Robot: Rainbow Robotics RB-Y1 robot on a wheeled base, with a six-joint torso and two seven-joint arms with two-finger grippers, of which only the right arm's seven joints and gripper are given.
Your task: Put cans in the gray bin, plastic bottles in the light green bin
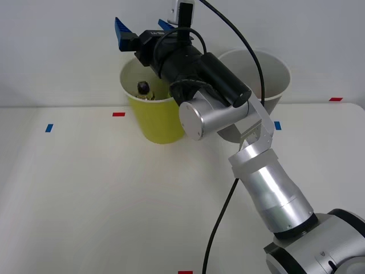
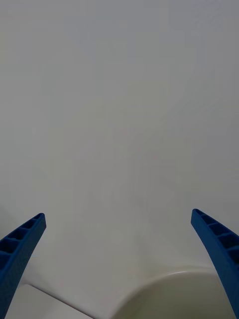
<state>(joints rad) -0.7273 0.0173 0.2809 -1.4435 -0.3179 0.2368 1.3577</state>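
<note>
The light green bin (image 1: 153, 117) stands at the back of the white table. Inside it lies a plastic bottle (image 1: 143, 88) with a black cap and a shiny neck. To its right stands the gray bin (image 1: 269, 64), showing its pale inside, with my arm hiding much of its outer wall. My right gripper (image 1: 144, 28) hangs above the green bin's far rim, pointing at the wall, open and holding nothing. In the right wrist view the two blue fingers (image 2: 20, 244) stand wide apart around the gripper (image 2: 117, 214), with a pale curved bin rim (image 2: 164, 281) below. No cans are in view.
A white wall rises right behind the bins. Small tape marks lie on the table: blue (image 1: 49, 128) and red (image 1: 118, 114) at the left, blue (image 1: 277, 125) and red (image 1: 336, 99) at the right. A black cable (image 1: 219, 222) hangs from my arm.
</note>
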